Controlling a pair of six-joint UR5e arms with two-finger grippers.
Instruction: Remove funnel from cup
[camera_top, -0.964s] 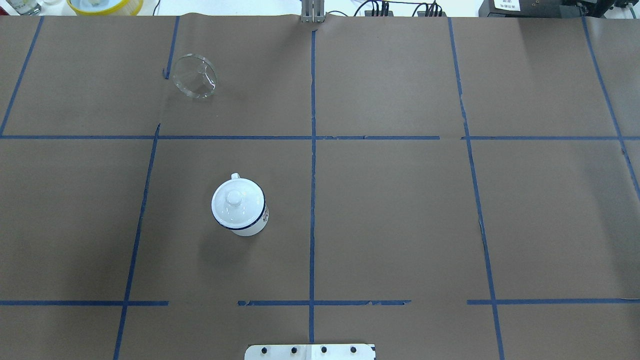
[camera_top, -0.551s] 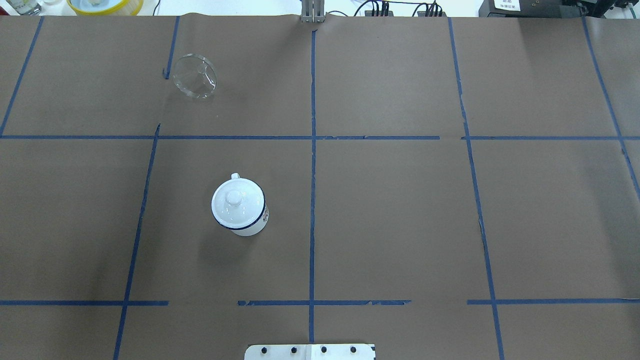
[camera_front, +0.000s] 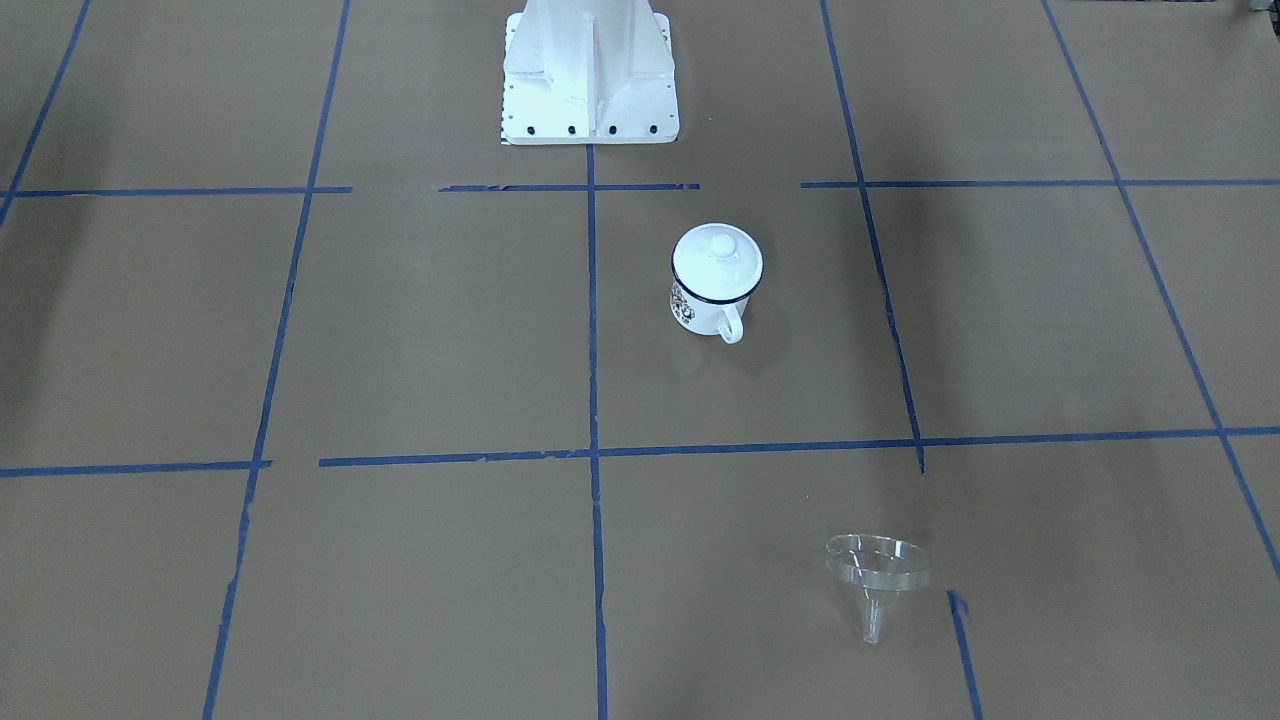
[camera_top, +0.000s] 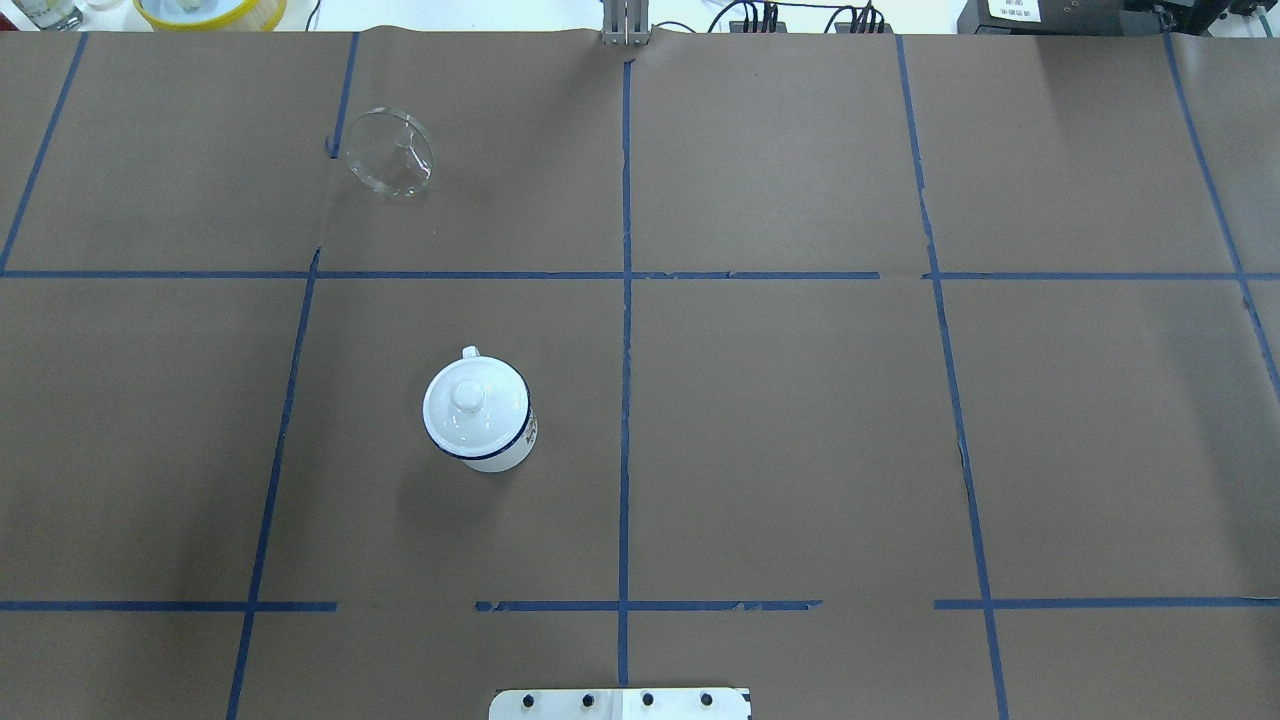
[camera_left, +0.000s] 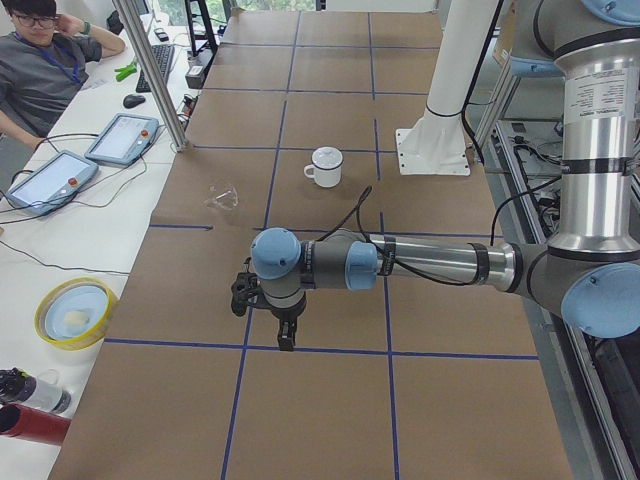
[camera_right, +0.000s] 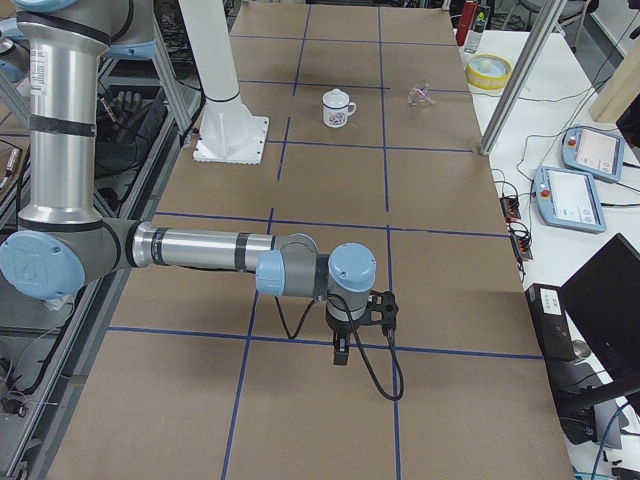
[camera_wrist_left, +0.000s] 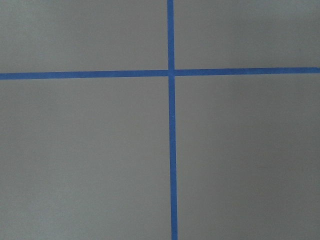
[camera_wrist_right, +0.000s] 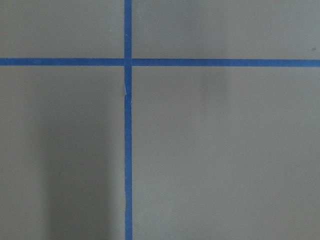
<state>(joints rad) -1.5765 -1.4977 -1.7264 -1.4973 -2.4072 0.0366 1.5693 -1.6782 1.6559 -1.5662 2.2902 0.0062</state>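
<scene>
The clear funnel (camera_top: 390, 153) lies on its side on the brown table, far from the cup, at the far left; it also shows in the front view (camera_front: 877, 570) with its spout toward that camera. The white cup (camera_top: 510, 455) with a dark blue rim stands upright, with a white knobbed lid (camera_top: 467, 400) on top of it (camera_front: 716, 258). My left gripper (camera_left: 287, 335) and right gripper (camera_right: 341, 352) hang over the table's ends, far from both things. They show only in the side views, so I cannot tell whether they are open or shut.
The robot's white base (camera_front: 590, 70) stands at the near edge of the table. A yellow bowl (camera_top: 210, 10) sits beyond the far left edge. A metal post (camera_left: 160, 75), touch pendants (camera_left: 125, 138) and an operator (camera_left: 40, 70) are on the far side.
</scene>
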